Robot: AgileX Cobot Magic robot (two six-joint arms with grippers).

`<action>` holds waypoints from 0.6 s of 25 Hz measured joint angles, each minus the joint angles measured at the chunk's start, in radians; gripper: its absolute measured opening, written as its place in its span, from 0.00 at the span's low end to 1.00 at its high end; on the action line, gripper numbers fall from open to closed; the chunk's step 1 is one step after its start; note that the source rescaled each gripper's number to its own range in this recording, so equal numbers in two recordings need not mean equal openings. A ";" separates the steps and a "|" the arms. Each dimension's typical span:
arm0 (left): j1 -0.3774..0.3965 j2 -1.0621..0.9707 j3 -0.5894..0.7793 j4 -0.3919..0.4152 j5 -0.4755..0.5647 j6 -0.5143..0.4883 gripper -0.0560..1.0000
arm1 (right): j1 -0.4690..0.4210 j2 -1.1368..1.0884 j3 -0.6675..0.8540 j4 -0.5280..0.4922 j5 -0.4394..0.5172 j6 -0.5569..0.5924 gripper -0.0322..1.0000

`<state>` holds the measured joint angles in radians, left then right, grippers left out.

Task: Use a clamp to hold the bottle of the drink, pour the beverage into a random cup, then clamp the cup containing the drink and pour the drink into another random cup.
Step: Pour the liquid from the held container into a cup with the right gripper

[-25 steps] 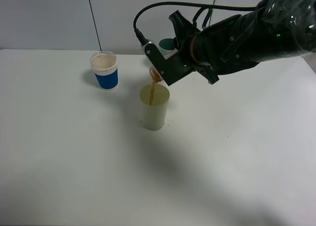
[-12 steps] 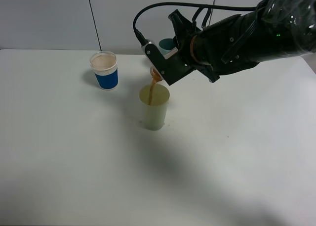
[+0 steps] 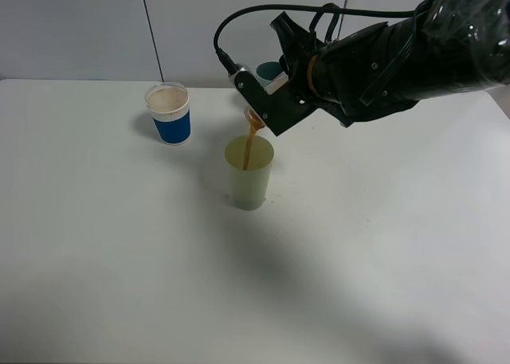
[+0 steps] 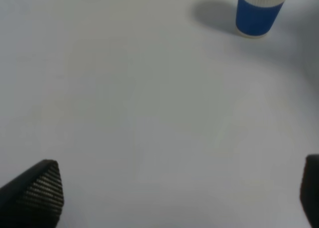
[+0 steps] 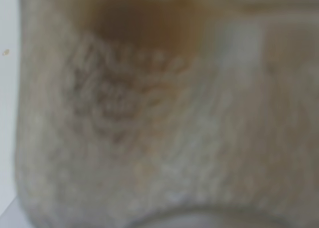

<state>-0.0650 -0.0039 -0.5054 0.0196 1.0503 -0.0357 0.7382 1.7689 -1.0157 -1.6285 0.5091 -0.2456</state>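
In the exterior high view my right gripper [image 3: 267, 107] is shut on the bottle [image 3: 253, 119], tipped neck-down just above the pale yellow-green cup [image 3: 249, 182]. Only the bottle's neck shows past the jaws. A thin reddish-brown stream of beverage [image 3: 249, 145] runs from the neck into that cup. The right wrist view is filled by the blurred, close-up bottle [image 5: 164, 113] with brownish liquid near its upper edge. The blue cup with a white rim [image 3: 170, 113] stands upright at the back left, and it appears in the left wrist view too, blue cup [image 4: 259, 11]. My left gripper [image 4: 174, 198] hangs open over bare table.
A darker teal tumbler [image 3: 269, 71] stands at the back, partly hidden behind the right arm. The thick black right arm [image 3: 398, 53] reaches in from the upper right with a black cable looping over it. The white table [image 3: 119, 260] meets a grey wall at the back.
The right gripper has tipped the bottle slightly further and shifted a little upward. The stream keeps running into the pale cup. The left gripper has not moved.
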 joint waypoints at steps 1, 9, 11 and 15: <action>0.000 0.000 0.000 0.000 0.000 0.000 1.00 | 0.000 0.000 0.000 -0.002 0.000 0.000 0.03; 0.000 0.000 0.000 0.000 0.000 0.000 1.00 | 0.000 0.000 0.000 -0.052 0.000 0.000 0.03; 0.000 0.000 0.000 0.000 0.000 0.000 1.00 | 0.000 0.000 0.000 -0.059 -0.003 0.000 0.03; 0.000 0.000 0.000 0.000 0.000 0.000 1.00 | 0.000 0.000 0.000 -0.091 -0.020 0.000 0.03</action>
<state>-0.0650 -0.0039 -0.5054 0.0196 1.0503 -0.0357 0.7382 1.7689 -1.0157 -1.7196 0.4890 -0.2456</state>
